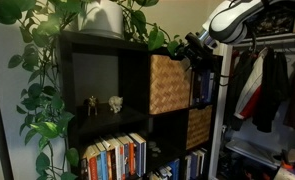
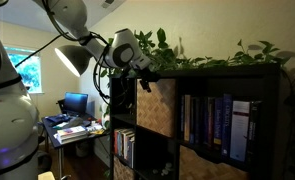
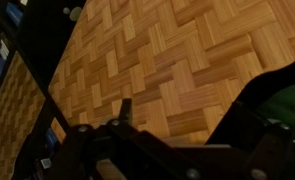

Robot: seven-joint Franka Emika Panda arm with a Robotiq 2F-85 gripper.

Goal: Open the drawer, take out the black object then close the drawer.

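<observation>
Apparently nothing is done yet: the drawer (image 1: 167, 85) sits closed, the gripper (image 1: 189, 50) at its top corner, fingers wide open.

Leafy plant (image 1: 35, 50) atop black shelf (image 1: 64, 92); figurines (image 1: 115, 102) in cubby; books (image 1: 115, 157) below; clothes (image 1: 272, 85) hanging beside.

Opposing obliques; wrist seemingly against drawer (image 3: 167, 70)

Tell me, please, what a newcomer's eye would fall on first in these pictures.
The light woven basket in the black shelf's upper cubby stands out, and its weave fills the wrist view. The white robot arm reaches toward its top corner, jaws close by. A leafy plant spills over the shelf top, with books in a lower cubby.
</observation>
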